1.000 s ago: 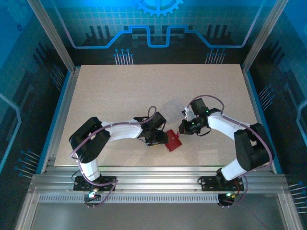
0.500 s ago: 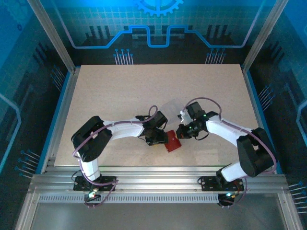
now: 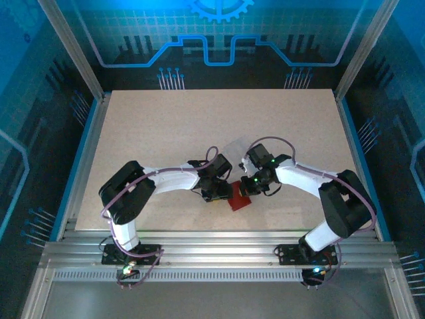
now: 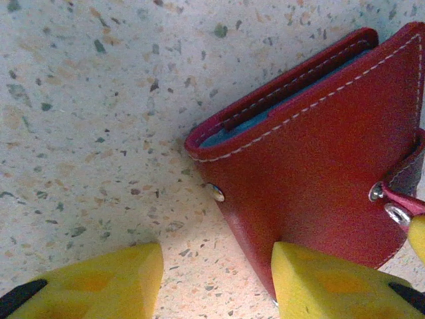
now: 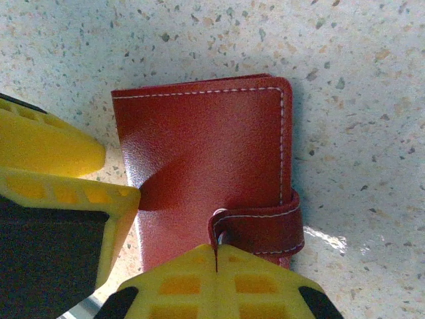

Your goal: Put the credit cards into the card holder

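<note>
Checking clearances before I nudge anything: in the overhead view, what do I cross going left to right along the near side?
left arm base → left gripper → card holder → right arm base

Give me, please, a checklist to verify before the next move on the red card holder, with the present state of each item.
1. Card holder lies on the table: ok.
2. Holder opened to take cards: not ok, it is folded.
3. Right claw shut at the end of the snap tab: ok.
4. Tab really pinched and unsnapped: cannot tell.
5. Left claw open, one finger against the holder's edge to steady it: ok.
6. Any cards already inside: cannot tell.
</note>
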You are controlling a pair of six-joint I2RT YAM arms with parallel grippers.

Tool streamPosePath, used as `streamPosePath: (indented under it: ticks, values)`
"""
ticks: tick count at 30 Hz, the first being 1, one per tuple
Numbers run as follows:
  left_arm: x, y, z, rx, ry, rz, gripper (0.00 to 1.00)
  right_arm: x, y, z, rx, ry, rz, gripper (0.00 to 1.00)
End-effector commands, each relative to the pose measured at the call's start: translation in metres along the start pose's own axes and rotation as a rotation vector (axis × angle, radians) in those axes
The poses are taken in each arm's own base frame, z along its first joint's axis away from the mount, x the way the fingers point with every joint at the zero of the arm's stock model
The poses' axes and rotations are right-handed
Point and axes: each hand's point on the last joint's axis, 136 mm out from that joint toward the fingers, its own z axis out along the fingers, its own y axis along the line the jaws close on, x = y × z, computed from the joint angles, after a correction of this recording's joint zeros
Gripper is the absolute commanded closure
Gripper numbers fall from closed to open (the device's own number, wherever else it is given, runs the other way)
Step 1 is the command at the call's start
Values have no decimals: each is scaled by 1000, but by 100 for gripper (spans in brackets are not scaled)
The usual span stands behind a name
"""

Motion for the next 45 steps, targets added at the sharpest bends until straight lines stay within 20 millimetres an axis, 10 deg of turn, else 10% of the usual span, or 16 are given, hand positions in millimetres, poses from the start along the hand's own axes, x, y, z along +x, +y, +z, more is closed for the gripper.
streamPosePath:
  ticks: [1, 45]
  values:
    - [7, -9, 24, 46, 37, 19, 51, 6, -6, 2, 62, 27, 11, 100]
    - [10, -5, 31, 55, 41, 2, 51, 7, -15, -1, 148, 37, 6, 100]
